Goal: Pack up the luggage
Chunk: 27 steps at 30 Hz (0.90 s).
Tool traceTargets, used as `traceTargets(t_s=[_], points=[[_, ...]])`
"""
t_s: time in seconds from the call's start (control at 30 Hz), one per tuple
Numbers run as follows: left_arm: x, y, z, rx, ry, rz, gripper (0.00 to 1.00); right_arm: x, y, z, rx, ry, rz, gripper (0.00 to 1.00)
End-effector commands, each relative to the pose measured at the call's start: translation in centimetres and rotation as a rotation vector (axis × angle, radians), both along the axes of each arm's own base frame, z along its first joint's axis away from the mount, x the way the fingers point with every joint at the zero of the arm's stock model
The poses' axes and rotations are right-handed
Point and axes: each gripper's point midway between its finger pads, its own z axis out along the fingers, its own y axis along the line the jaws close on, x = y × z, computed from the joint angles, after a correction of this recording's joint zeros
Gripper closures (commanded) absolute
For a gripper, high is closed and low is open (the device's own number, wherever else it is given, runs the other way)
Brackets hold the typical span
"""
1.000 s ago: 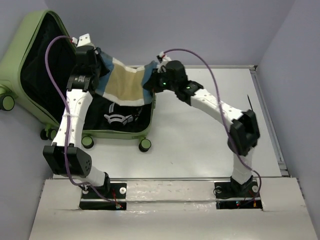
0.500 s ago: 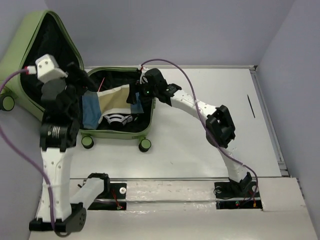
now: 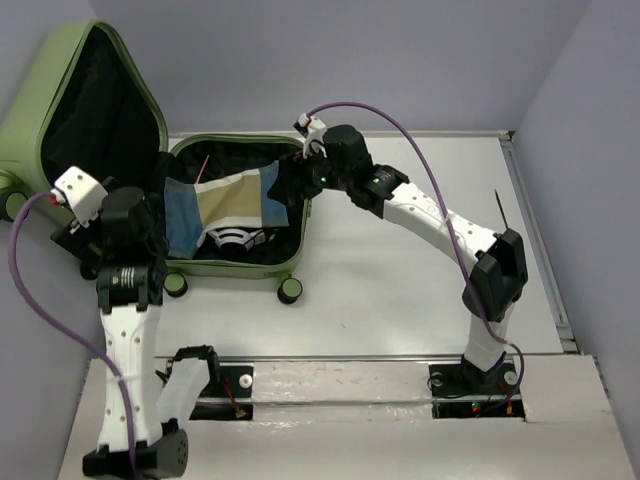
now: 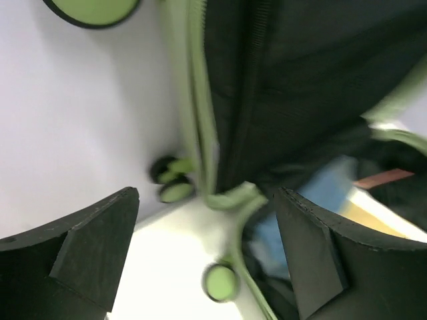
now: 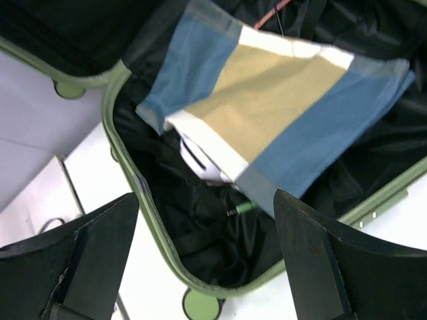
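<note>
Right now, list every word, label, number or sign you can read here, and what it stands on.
No text can be read.
The white print inside the luggage is too small and blurred to tell.
The striped cloth shows no writing.

So the luggage (image 3: 232, 268) sits open at the surface's (image 3: 400, 290) far-left corner, lid (image 3: 100, 110) propped up on the left, cloth (image 3: 225, 205) lying inside over another item (image 3: 232, 239).

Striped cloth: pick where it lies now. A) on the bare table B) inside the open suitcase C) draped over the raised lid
B: the cloth lies spread over the black lining in the lower half of the suitcase.
</note>
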Motion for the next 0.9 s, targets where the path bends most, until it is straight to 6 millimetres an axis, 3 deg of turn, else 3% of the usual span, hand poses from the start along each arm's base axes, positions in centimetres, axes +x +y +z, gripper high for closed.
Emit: traceTargets(t_s=[0.0, 0.07, 0.17, 0.3, 0.33, 0.37, 0.4, 0.57, 0.67, 0.7, 0.73, 0.77, 0.8, 0.87], points=[[1.5, 4.7, 0.8, 0.023, 0.031, 0.195, 0.07, -1.4, -1.4, -2.0, -0.037, -0.024, 0.029, 0.12], [1.2, 6.7, 1.2, 0.018, 0.027, 0.271, 0.06, -2.0, -2.0, -3.6, -0.061, -0.011, 0.03, 0.12], [2.7, 7.9, 0.6, 0.021, 0.097, 0.323, 0.06, -2.4, -2.6, -5.4, -0.085, 0.006, 0.028, 0.11], [3.7, 8.2, 1.4, 0.03, 0.09, 0.308, 0.07, -1.6, -3.6, -7.6, -0.133, 0.013, -0.04, 0.11], [3.8, 8.3, 1.5, 0.035, 0.088, 0.31, 0.08, -0.7, -4.3, -8.2, -0.15, 0.019, -0.091, 0.11], [3.9, 8.3, 1.5, 0.04, 0.095, 0.311, 0.11, -0.4, -4.5, -8.6, -0.16, 0.023, -0.114, 0.11], [4.1, 8.4, 1.4, 0.041, 0.098, 0.311, 0.21, 0.1, -4.7, -9.5, -0.178, 0.031, -0.139, 0.11], [4.8, 7.8, 0.8, 0.026, 0.079, 0.264, 0.2, 1.7, -6.2, -10.6, -0.196, 0.051, -0.244, 0.13], [5.3, 6.4, 0.6, 0.009, 0.052, 0.198, 0.1, 3.5, -9.0, -8.1, -0.156, 0.03, -0.316, 0.15], [4.9, 5.7, 0.7, 0.005, 0.031, 0.172, 0.03, 5.1, -11.6, -7.5, -0.137, 0.048, -0.357, 0.16], [5.6, 4.2, 0.6, -0.013, 0.011, 0.109, 0.01, 5.0, -12.7, -6.0, -0.092, 0.058, -0.347, 0.16], [5.6, 3.4, 0.3, -0.027, 0.003, 0.077, 0.01, 5.4, -14.3, -5.5, -0.08, 0.065, -0.368, 0.16], [5.1, 2.5, 0.5, -0.043, -0.014, 0.036, 0.01, 6.7, -17.3, -5.2, -0.074, 0.071, -0.426, 0.16], [4.9, 0.2, 0.2, -0.091, -0.043, -0.063, 0.01, 6.8, -20.8, -4.6, -0.059, 0.084, -0.478, 0.15]])
